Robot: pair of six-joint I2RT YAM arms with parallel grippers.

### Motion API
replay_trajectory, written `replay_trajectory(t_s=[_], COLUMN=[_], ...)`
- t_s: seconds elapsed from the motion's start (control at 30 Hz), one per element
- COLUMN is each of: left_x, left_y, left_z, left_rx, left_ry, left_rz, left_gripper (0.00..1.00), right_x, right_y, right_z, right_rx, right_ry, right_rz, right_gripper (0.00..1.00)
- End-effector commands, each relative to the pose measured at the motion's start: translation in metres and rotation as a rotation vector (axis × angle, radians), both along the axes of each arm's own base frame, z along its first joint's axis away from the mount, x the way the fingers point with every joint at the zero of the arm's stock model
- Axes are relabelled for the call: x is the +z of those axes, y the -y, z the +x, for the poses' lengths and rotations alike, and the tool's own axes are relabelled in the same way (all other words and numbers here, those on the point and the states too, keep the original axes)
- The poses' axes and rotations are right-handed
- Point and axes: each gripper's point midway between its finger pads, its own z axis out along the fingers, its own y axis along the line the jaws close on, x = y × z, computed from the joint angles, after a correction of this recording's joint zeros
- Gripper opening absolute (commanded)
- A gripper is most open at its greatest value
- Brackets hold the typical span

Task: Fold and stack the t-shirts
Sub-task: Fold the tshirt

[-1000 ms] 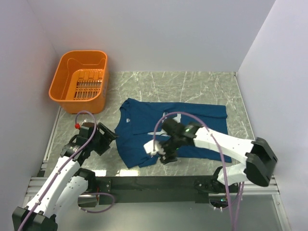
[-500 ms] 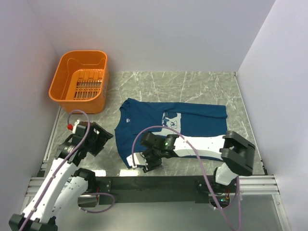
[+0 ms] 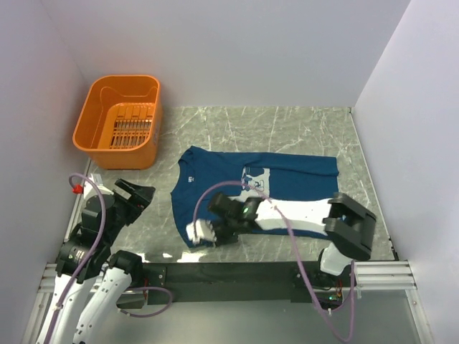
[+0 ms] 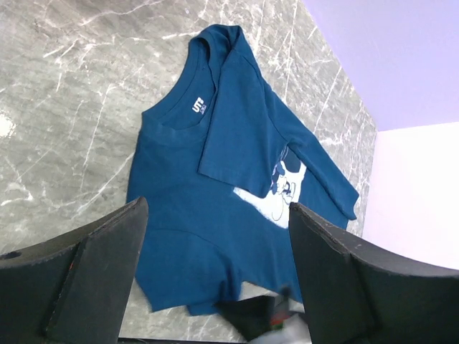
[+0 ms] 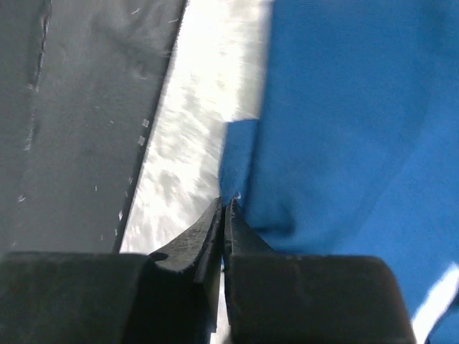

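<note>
Grey marble-look table (image 3: 287, 125), plain pale walls (image 3: 237, 50) on the left, far and right sides. Black rail (image 3: 237, 272) runs along the near edge, where the arm bases sit.

Orange plastic basket (image 3: 87, 125) sits in the far-left corner, touching the left wall. Its slotted floor shows through the open top.

Navy t-shirt (image 3: 208, 179) lies flat mid-table, collar to the left and hem to the right. It is well apart from the basket. One sleeve (image 4: 237, 122) is folded in over the chest. Pale blue print (image 3: 256, 177) is on the chest.

Right gripper (image 3: 201, 231) is down at the shirt's near-left corner. Its jaws are pressed together on the cloth edge, and the fabric is wrinkled just beside the tips. Left gripper (image 3: 140, 192) hovers over bare table left of the shirt, jaws wide with nothing between them.

The right arm (image 3: 301, 211) lies across the near half of the shirt and hides part of it from the top camera. The folded sleeve covers part of the print in the left wrist view. The figure in the print is too small to read. The right wrist view is blurred, so how much cloth sits between the jaws is unclear.
</note>
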Motion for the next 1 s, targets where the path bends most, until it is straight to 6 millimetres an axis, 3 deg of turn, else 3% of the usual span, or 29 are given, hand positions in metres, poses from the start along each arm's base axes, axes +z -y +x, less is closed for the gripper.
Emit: replay_trajectory(t_s=[0.0, 0.03, 0.13, 0.23, 0.3, 0.33, 0.37, 0.47, 0.53, 0.57, 0.63, 0.67, 0.7, 0.73, 0.83, 0.97], left_x=[0.001, 0.0, -0.003, -0.007, -0.012, -0.013, -0.018, -0.025, -0.028, -0.038, -0.05, -0.06, -0.064, -0.066, -0.079, -0.108], left_y=[0.004, 0.006, 0.011, 0.017, 0.021, 0.024, 0.026, 0.037, 0.049, 0.059, 0.071, 0.08, 0.083, 0.086, 0.086, 0.098], left_z=[0.005, 0.006, 0.011, 0.016, 0.018, 0.018, 0.019, 0.021, 0.024, 0.021, 0.019, 0.018, 0.019, 0.019, 0.021, 0.012], left_rx=[-0.035, -0.04, -0.06, -0.086, -0.102, -0.118, -0.13, -0.189, -0.251, -0.31, -0.389, -0.438, -0.456, -0.468, -0.458, -0.479], left_ry=[0.018, 0.017, 0.021, 0.015, -0.001, -0.005, -0.018, -0.022, -0.012, -0.037, -0.062, -0.094, -0.105, -0.113, -0.176, -0.314], left_rz=[0.018, 0.015, 0.006, 0.002, 0.006, 0.002, 0.001, -0.009, -0.024, -0.042, -0.054, -0.076, -0.079, -0.082, -0.076, -0.112], left_gripper=[0.85, 0.85, 0.85, 0.85, 0.85, 0.85, 0.86, 0.86, 0.87, 0.87, 0.83, 0.78, 0.77, 0.76, 0.73, 0.65], right_x=[0.076, 0.08, 0.085, 0.077, 0.067, 0.064, 0.06, 0.06, 0.069, 0.074, 0.088, 0.091, 0.097, 0.097, 0.081, 0.066], right_y=[-0.013, -0.002, 0.015, 0.024, 0.038, 0.042, 0.051, 0.059, 0.063, 0.062, 0.056, 0.054, 0.055, 0.053, 0.05, 0.039], right_z=[0.026, 0.052, 0.087, 0.108, 0.135, 0.142, 0.155, 0.176, 0.183, 0.183, 0.16, 0.145, 0.114, 0.095, 0.052, 0.038], right_rx=[-0.115, -0.202, -0.365, -0.524, -0.673, -0.71, -0.774, -0.877, -0.88, -0.861, -0.681, -0.573, -0.369, -0.265, -0.019, 0.048], right_ry=[-0.106, -0.122, -0.2, -0.304, -0.341, -0.344, -0.321, -0.279, -0.251, -0.243, -0.278, -0.303, -0.342, -0.343, -0.208, -0.108], right_rz=[0.223, 0.245, 0.295, 0.307, 0.293, 0.287, 0.276, 0.271, 0.298, 0.309, 0.334, 0.333, 0.343, 0.345, 0.292, 0.229], right_gripper=[0.04, 0.03, 0.04, 0.05, 0.17, 0.32, 0.37, 0.44, 0.48, 0.48, 0.48, 0.48, 0.49, 0.49, 0.5, 0.51])
